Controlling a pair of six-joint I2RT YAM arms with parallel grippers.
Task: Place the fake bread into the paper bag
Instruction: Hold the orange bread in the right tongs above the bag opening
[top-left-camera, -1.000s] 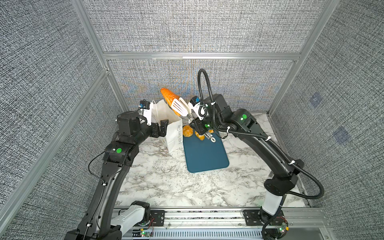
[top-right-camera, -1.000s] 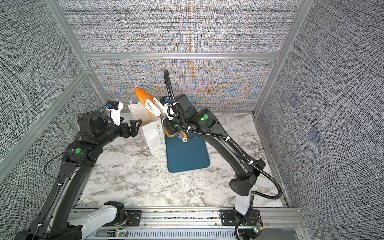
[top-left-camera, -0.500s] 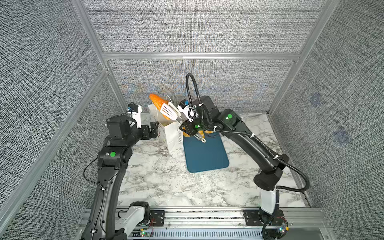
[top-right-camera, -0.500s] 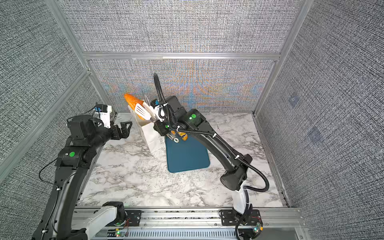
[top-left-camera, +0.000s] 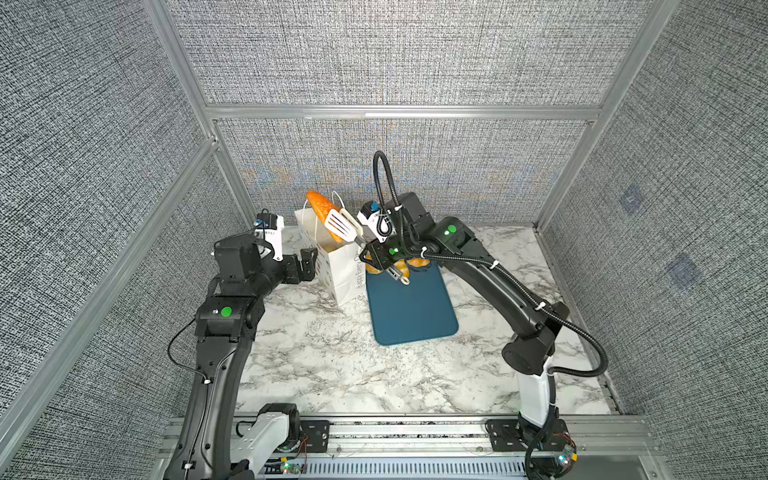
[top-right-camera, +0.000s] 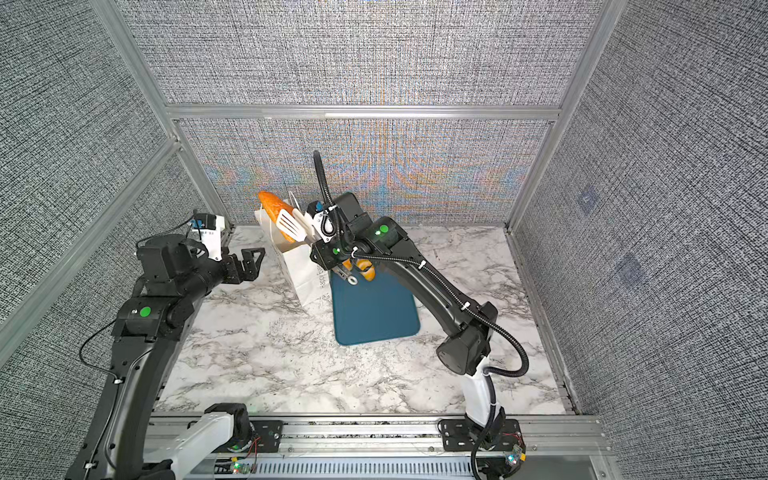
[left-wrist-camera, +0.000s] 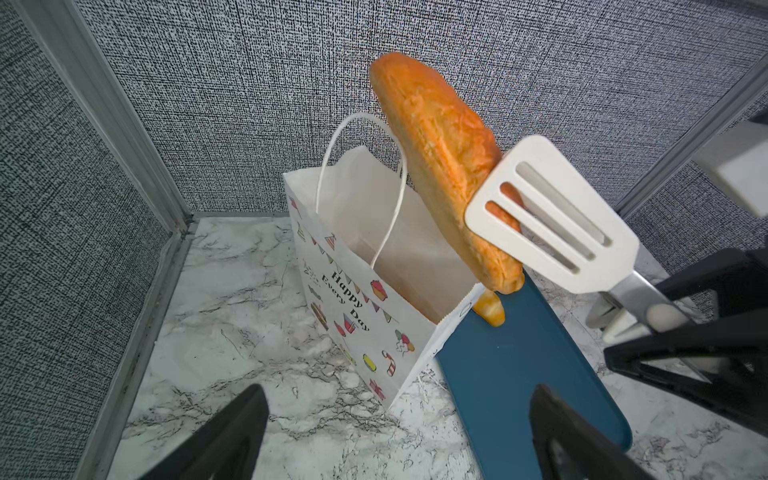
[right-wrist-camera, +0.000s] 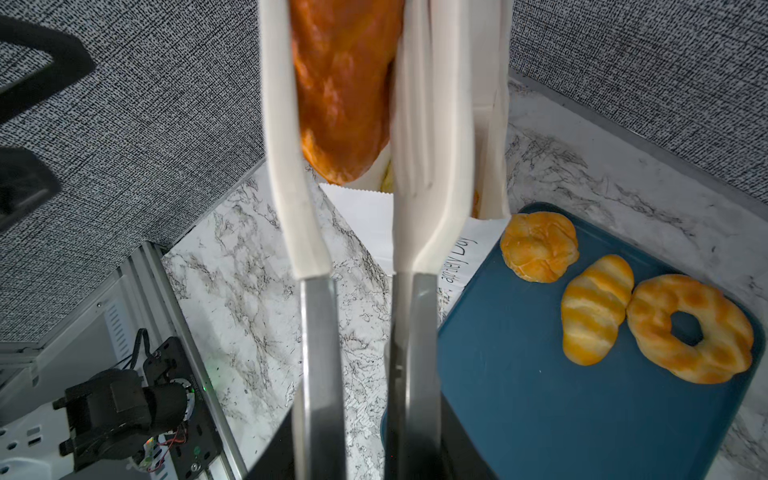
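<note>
A long orange loaf of fake bread (top-left-camera: 322, 205) (top-right-camera: 272, 205) (left-wrist-camera: 440, 158) (right-wrist-camera: 340, 83) hangs tilted over the open mouth of the upright white paper bag (top-left-camera: 340, 270) (top-right-camera: 305, 270) (left-wrist-camera: 345, 282), its lower end at the rim. White slotted tongs (top-left-camera: 343, 224) (left-wrist-camera: 552, 216) (right-wrist-camera: 432, 145) pinch the loaf. My right gripper (top-left-camera: 370, 247) (top-right-camera: 320, 249) (right-wrist-camera: 365, 436) is shut on the tongs' metal handles. A knot roll (right-wrist-camera: 538, 245), a ridged roll (right-wrist-camera: 594, 307) and a ring pastry (right-wrist-camera: 690, 328) lie on the tray. My left gripper (top-left-camera: 305, 266) (top-right-camera: 249, 266) (left-wrist-camera: 395, 415) stands open and holds nothing, just left of the bag.
The dark-teal tray (top-left-camera: 409, 307) (top-right-camera: 374, 311) (left-wrist-camera: 507, 374) (right-wrist-camera: 540, 395) lies flat right of the bag, touching its base. Grey fabric walls with aluminium posts close in behind the bag. Marble tabletop (top-left-camera: 332, 365) stretches toward the front rail.
My right gripper has carried the tongs and loaf leftward over the bag's mouth. My left gripper has drawn back to the left, away from the bag's side, and stays open.
</note>
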